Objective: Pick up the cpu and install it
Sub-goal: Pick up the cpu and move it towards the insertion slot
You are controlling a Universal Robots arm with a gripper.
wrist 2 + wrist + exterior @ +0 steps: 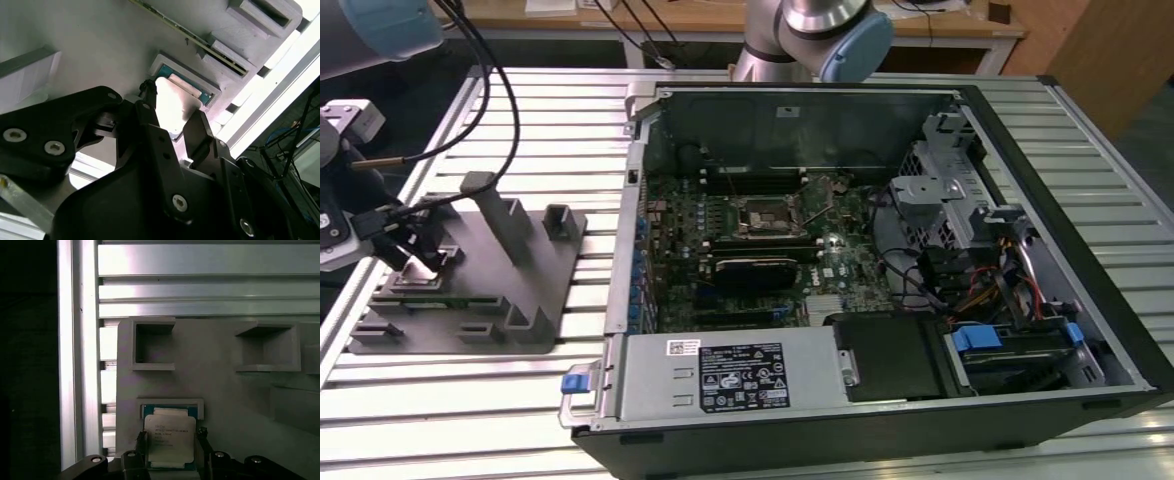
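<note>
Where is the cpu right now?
In both wrist views the cpu sits in a pocket of the grey tray, at the end effector; the tray is at the exterior view's left.

Cpu [169, 440] in tray [220, 395] pocket (end effector [172, 439] above).

Exterior view high, wrist views probably sharing tray [225, 400]

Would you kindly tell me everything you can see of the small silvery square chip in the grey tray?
The small square silvery chip has a bright metal top with faint print and a pale rim, green board showing at one edge. It lies flat, seated in a shallow framed pocket of the grey tray; the black gripper straddles it.
</note>
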